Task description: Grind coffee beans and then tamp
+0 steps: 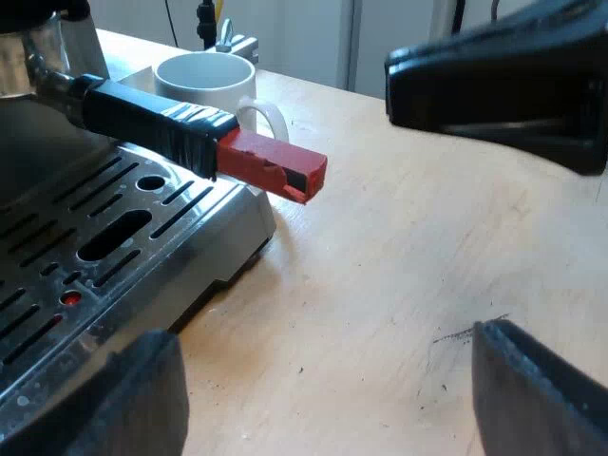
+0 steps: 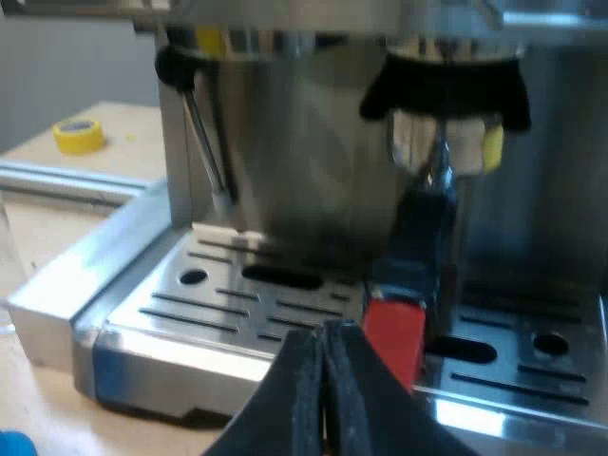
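Observation:
The metal holder's dark handle (image 1: 152,122) sticks out from the espresso machine's front over the drip tray (image 1: 104,247) and ends in red (image 1: 271,166). My left gripper (image 1: 332,399) is open above the wooden table beside the tray, a short way below the red end. The right gripper (image 1: 494,81) hovers a little beyond the red end, pointing at it. In the right wrist view the holder (image 2: 442,142) is locked into the machine and its red end (image 2: 394,342) faces my right gripper (image 2: 323,389), whose fingers are pressed together on nothing just in front of it.
A white mug (image 1: 209,81) stands on the table behind the handle. The steam wand (image 2: 204,152) hangs over the slotted tray (image 2: 237,294). A yellow tape roll (image 2: 78,135) lies beside the machine. A bit of something blue (image 2: 11,445) shows by the tray's near corner.

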You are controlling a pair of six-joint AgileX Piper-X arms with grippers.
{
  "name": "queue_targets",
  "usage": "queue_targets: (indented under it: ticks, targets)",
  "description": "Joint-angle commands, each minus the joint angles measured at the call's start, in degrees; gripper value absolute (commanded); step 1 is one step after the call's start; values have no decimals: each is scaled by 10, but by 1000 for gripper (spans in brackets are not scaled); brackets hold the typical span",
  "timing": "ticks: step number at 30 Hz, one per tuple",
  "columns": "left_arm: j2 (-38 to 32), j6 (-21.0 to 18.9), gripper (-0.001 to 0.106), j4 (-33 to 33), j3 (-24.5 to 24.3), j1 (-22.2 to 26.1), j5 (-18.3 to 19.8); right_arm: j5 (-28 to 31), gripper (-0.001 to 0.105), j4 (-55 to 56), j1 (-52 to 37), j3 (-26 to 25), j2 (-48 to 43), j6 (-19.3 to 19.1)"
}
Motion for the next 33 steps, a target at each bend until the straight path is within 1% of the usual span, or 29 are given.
queue_targets:
  ticks: [1, 2, 4, 5, 6, 7, 10, 11, 14, 15, 16, 17, 19, 21, 22, 23, 24, 25, 26, 28, 29, 31, 33]
  targets:
    - [-1, 3, 65, -11, -1, -2, 1, 6, 12, 0, 1, -12, -3, -19]
    - [-1, 3, 65, -11, -1, -3, 1, 6, 18, 0, 1, -13, -3, -20]
    - [-1, 3, 65, -11, -1, -2, 1, 6, 42, 0, 1, -13, -3, -20]
    - [-1, 3, 65, -11, -1, -2, 1, 6, 47, 0, 1, -13, -3, -20]
    - [-1, 3, 65, -11, -1, -2, 1, 6, 59, 0, 1, -14, -3, -20]
    - [-1, 3, 65, -11, -1, -2, 1, 6, 65, 0, 1, -15, -3, -20]
    - [-1, 3, 65, -11, -1, -2, 1, 9, 68, 1, 1, -17, -3, -20]
    - [-1, 3, 65, -11, -1, -2, 1, 23, 65, 22, 1, -34, -3, -20]
    - [-1, 3, 65, -12, -1, -2, 1, 22, 64, 76, -5, -62, -3, -7]
    - [-1, 3, 65, -14, -1, -2, 1, 19, 64, 117, -12, -77, -3, 22]
    - [-1, 3, 65, -15, -1, -2, 1, 14, 64, 142, -18, -90, -3, 44]
    - [-1, 3, 65, -23, -1, -2, 17, 3, 64, 169, -25, -101, -3, 65]
    - [-1, 3, 65, -35, -1, -2, 46, -37, 64, 253, -43, -130, -3, 120]
    - [-1, 3, 65, -41, -1, -2, 60, -65, 64, 327, -57, -152, -3, 165]
    - [-1, 3, 65, -41, -1, -4, 62, -86, 64, 371, -68, -165, -3, 194]
    - [-1, 3, 65, -41, -1, -5, 62, -98, 64, 391, -77, -171, -3, 206]
    - [-1, 3, 65, -41, -1, -6, 62, -119, 64, 426, -87, -180, -3, 229]
    - [-1, 3, 65, -41, -1, -8, 62, -143, 64, 456, -99, -189, -3, 245]
    - [-1, 3, 65, -41, -1, -10, 62, -154, 64, 466, -104, -192, -3, 252]
    - [-1, 3, 65, -41, -1, -14, 62, -199, 64, 507, -133, -205, -3, 285]
    - [-1, 3, 65, -41, -1, -15, 62, -211, 64, 520, -140, -209, -3, 296]
    - [-1, 3, 65, -41, -1, -17, 62, -257, 64, 544, -167, -219, -3, 308]
    - [-1, 3, 65, -41, -1, -17, 62, -276, 64, 555, -185, -226, -3, 314]
